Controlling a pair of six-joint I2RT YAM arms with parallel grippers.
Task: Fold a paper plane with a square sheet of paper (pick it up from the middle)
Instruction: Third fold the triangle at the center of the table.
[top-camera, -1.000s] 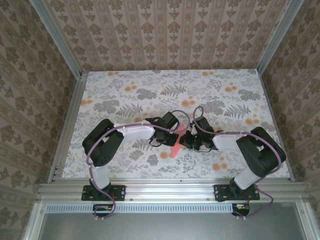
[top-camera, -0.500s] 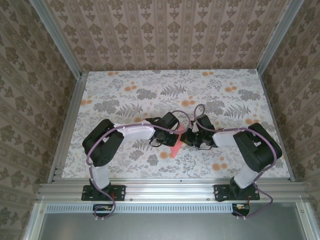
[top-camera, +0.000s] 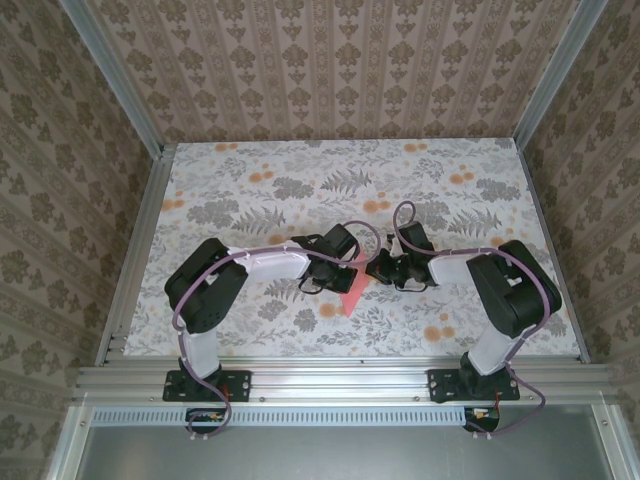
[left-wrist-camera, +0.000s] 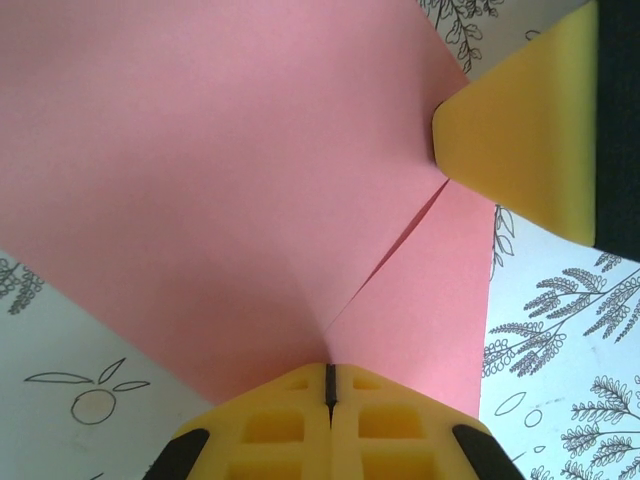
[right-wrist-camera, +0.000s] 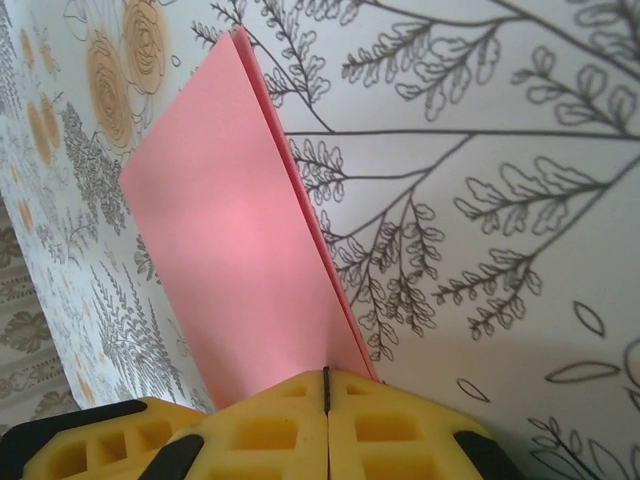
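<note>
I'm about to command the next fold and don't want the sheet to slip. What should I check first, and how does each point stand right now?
1. Left end effector shut on the paper: ok.
2. Right end effector shut on the paper: ok.
3. Fold line runs between the two grips: ok.
4. Folded layers lie close together along the edge, right wrist view: ok.
5. Paper lifted clear of the table: cannot tell.
6. Narrow dart shape reached: not ok, the piece is a broad folded shape.
</note>
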